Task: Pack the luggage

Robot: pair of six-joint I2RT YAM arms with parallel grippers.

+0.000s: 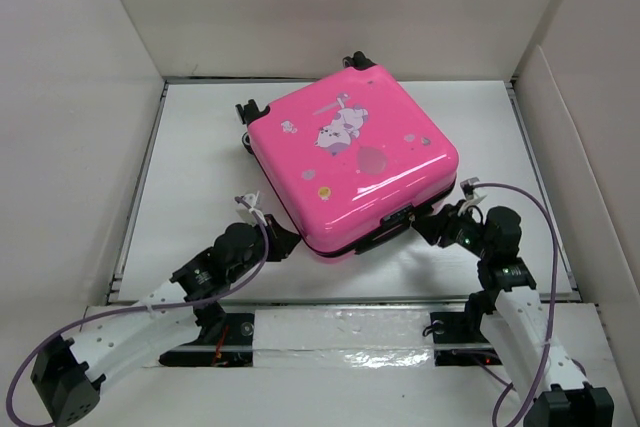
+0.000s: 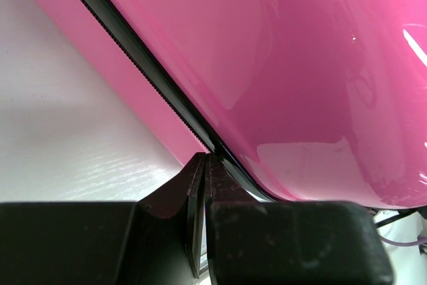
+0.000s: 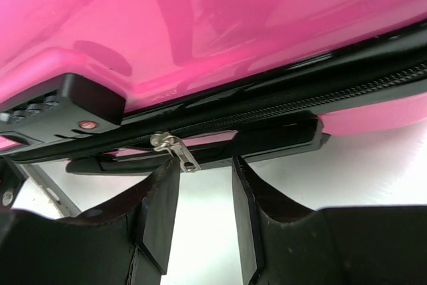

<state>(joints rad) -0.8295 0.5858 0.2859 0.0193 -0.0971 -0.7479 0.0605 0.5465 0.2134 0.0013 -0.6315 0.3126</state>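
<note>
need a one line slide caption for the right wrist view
Open right gripper lined up near the silver zipper pull of the pink luggage, next to its black lock.

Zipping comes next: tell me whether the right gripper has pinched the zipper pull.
No: the right gripper is open, and the silver zipper pull sits just above its gap, unclamped.

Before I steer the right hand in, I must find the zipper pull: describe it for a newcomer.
Start at the pink luggage, then its black zipper band on its near side. Beside the black lock, just above the right hand, hangs the zipper pull: the only small silver tab there.
</note>
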